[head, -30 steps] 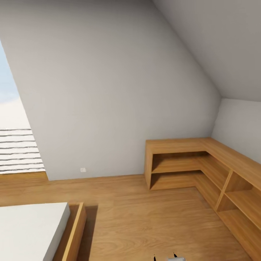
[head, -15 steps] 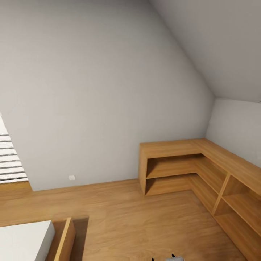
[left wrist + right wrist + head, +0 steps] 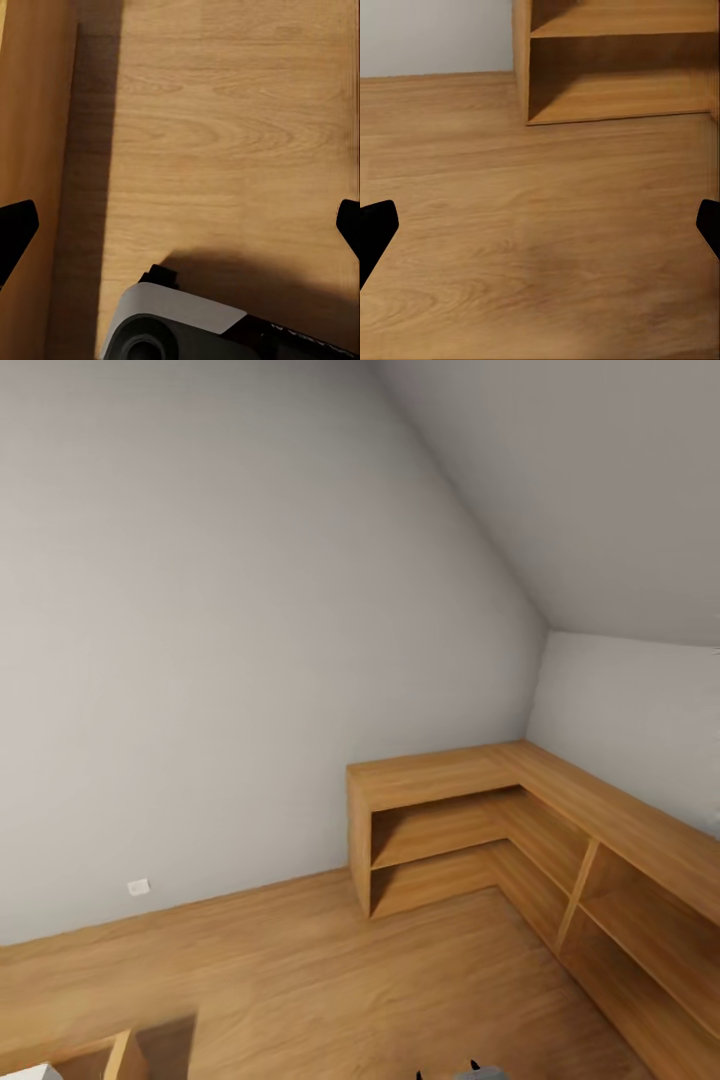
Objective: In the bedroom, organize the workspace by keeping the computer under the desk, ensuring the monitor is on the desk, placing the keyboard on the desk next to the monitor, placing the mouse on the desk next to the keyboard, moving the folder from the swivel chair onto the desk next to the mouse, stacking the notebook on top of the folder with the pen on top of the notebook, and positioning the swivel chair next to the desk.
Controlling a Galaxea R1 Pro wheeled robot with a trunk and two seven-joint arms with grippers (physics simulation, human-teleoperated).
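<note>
- Pale grey walls and a sloped ceiling are enclosing the bedroom [image 3: 230,610], with light wood floor [image 3: 330,970] stretching below; none of the desk items are showing here, so the surface and its things are lying somewhere beyond these pictures.
- Going outward, an L-shaped wooden shelf unit [image 3: 520,830] is sitting in the corner at about 3 o'clock in the head view, its open compartments holding nothing visible.
- A small white wall socket [image 3: 138,886] is sitting low on the wall at about 8 o'clock, and a corner of a wooden bed frame [image 3: 120,1055] is peeking in at 7 o'clock.
- The left pincer [image 3: 180,225] is hanging released over bare floor, its dark fingertips spread wide apart, with part of the robot's own base [image 3: 195,330] lying beneath it.
- The right pincer [image 3: 540,225] is likewise spread wide and grasping nothing, pointing over the floor toward the shelf unit's lower compartments.
- Judging by this, the robot is travelling and searching, not yet handling anything.
- The next move is probably calling for turning the base until the glossy black surface and the swivel chair are coming into sight, then approaching them with both arms free.
</note>
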